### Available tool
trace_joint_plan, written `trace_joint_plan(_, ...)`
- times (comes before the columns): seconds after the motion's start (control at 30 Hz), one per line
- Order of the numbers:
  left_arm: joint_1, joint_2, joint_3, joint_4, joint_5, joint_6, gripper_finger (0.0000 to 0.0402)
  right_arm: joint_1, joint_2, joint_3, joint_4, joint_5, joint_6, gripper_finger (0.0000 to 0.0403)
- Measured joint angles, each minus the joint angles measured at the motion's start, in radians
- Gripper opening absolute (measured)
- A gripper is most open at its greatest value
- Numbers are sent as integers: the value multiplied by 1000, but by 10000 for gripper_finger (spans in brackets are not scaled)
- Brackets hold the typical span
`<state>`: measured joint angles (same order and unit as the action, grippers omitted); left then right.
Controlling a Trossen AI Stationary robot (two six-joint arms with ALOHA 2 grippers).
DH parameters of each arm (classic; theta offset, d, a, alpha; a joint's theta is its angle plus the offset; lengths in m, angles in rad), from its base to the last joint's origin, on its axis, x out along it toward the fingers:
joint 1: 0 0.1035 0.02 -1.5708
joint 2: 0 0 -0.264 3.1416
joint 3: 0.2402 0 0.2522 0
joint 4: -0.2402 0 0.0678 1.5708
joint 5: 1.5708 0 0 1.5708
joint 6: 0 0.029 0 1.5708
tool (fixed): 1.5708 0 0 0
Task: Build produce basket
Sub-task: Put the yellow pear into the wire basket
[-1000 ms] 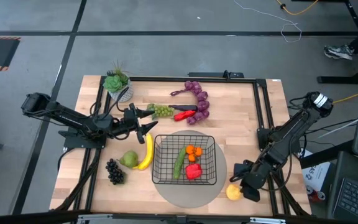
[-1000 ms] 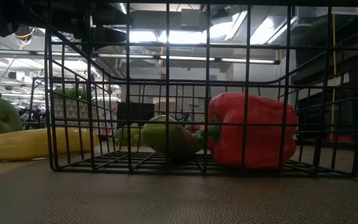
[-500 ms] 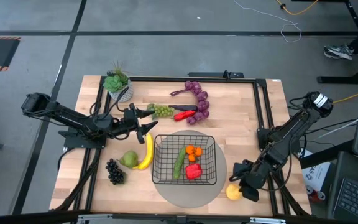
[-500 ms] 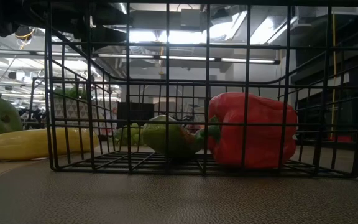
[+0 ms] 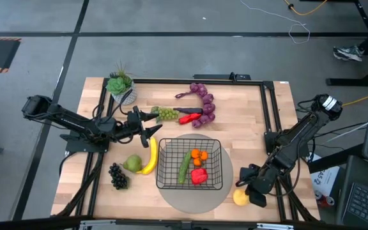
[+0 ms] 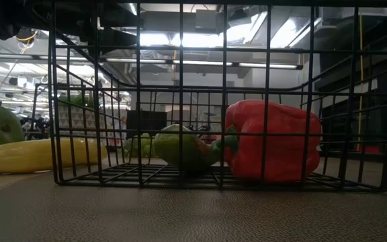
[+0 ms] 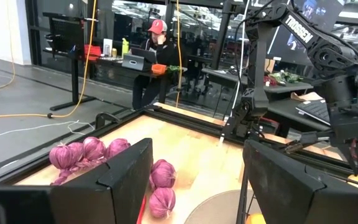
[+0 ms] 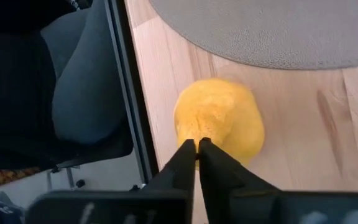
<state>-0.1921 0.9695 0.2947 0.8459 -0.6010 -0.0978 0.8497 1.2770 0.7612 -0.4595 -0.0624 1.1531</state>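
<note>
The black wire basket (image 5: 161, 144) stands on a round grey mat (image 5: 190, 199) and holds a cucumber (image 5: 184, 165), orange pieces (image 5: 199, 155) and a red pepper (image 5: 199, 176). A lemon (image 5: 239, 198) lies on the wood just right of the mat. My right gripper (image 5: 244, 190) is shut, and in the right wrist view its joined tips (image 8: 197, 145) point steeply down at the lemon (image 8: 222, 121). My left gripper (image 5: 151, 125) hovers open left of the green grapes (image 5: 167, 114). A banana (image 5: 151, 156), a pear (image 5: 132, 163) and dark grapes (image 5: 117, 176) lie left of the basket. My right gripper's shut fingertips (image 8: 188, 152) stand against the near side of the lemon (image 8: 194, 127), coming from above at a slant. Nothing is between the fingers. Whether the tips touch the lemon's skin or stop just short of it, I cannot tell. The lemon rests on the table.
Purple onions (image 5: 204, 105) and another red pepper (image 5: 189, 117) lie at the far middle. A potted succulent (image 5: 120, 86) stands at the far left corner. A black frame rail (image 8: 126, 93) runs close beside the lemon, along the table's near edge.
</note>
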Motion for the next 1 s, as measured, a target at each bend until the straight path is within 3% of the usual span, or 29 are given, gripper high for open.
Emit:
trace_joint_plan(0.37,0,0,0,0,0,0,247,0,0,1,0,20,-203,2)
trace_joint_plan(0.7,0,0,0,0,0,5,247,-1,-1,2,-21,224,-414,1)
trace_joint_plan(1.0,0,0,0,0,0,30,247,0,-9,219,-174,112,-500,0)
